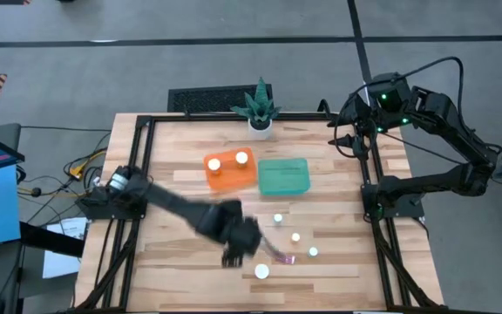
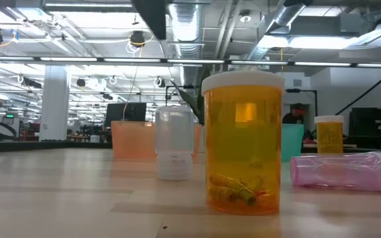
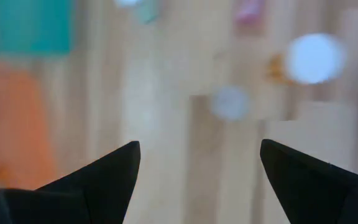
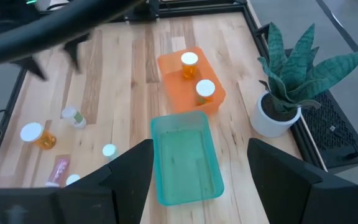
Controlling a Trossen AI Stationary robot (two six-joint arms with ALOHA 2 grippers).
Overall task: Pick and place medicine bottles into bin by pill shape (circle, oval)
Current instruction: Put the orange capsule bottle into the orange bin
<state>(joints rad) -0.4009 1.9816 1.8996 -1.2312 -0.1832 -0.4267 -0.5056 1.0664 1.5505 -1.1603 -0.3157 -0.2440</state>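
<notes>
The medicine bottles still loose on the table [image 1: 172,262] lie in a small group toward 5 o'clock from the table's middle. I count an amber one with a wide white cap [image 1: 261,271] nearest the front edge, a pink one [image 1: 282,256] lying on its side just beside it, and three narrow-capped ones [image 1: 278,218] [image 1: 295,236] [image 1: 313,252] in a diagonal line behind. In the low view the amber bottle [image 2: 243,142] stands upright and holds long yellow pills, which I judge to be oval.

Two bottles already stand in the orange bin [image 1: 231,170], at 11 o'clock from the group. The teal bin [image 1: 283,177] just beside it, on the 3 o'clock side, looks to have nothing in it.

My left end effector [image 1: 234,255] hovers just at 9 o'clock of the amber bottle, fingers spread wide and grasping nothing. My right end effector [image 4: 199,167] waits folded back past the table's 2 o'clock corner, also released and not holding anything.

I judge the step in hand is to pick the amber bottle. To do it well, I should bring the left fingers down on both sides of its body below the cap, keeping clear of the pink bottle so that it does not roll. I should close only when the bottle is centred, lift straight up, and check the pill shape before choosing the bin.
</notes>
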